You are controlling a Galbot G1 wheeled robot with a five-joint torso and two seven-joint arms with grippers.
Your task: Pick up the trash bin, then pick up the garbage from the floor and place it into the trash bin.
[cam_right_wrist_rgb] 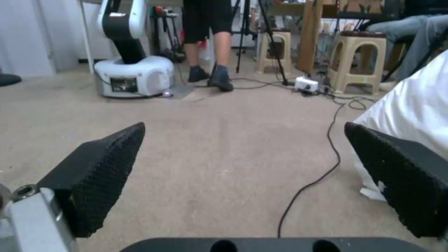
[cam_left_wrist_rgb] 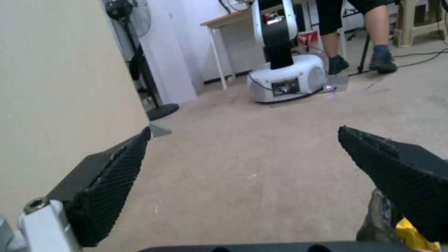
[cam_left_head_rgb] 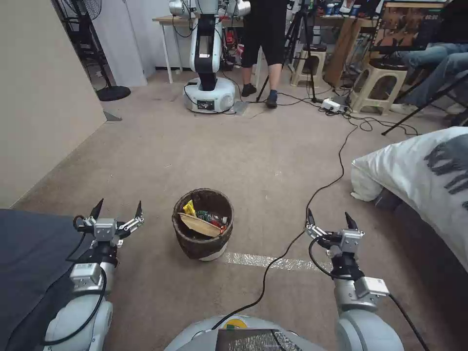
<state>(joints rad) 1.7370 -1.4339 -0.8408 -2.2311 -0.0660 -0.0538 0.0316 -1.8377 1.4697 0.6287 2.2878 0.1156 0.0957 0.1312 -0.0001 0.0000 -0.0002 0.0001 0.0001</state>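
The trash bin (cam_left_head_rgb: 203,224) stands on the carpet in front of me, white with a dark brown bag over its rim. Inside it lies garbage (cam_left_head_rgb: 202,220): a yellow wrapper, a flattened brown paper bag and a red-and-green packet. My left gripper (cam_left_head_rgb: 117,209) is open, low and to the left of the bin, holding nothing. In the left wrist view the left gripper (cam_left_wrist_rgb: 243,140) spans bare carpet, with the bin's edge (cam_left_wrist_rgb: 379,220) and a yellow wrapper (cam_left_wrist_rgb: 413,236) beside one finger. My right gripper (cam_left_head_rgb: 330,219) is open to the right of the bin; the right gripper (cam_right_wrist_rgb: 243,129) frames carpet.
A black cable (cam_left_head_rgb: 312,195) runs across the carpet past the right gripper. A bed with white bedding (cam_left_head_rgb: 424,170) fills the right side. A beige wall panel (cam_left_head_rgb: 44,97) stands on the left. Another robot (cam_left_head_rgb: 207,73), a standing person, stools and a power strip (cam_left_head_rgb: 331,104) are at the back.
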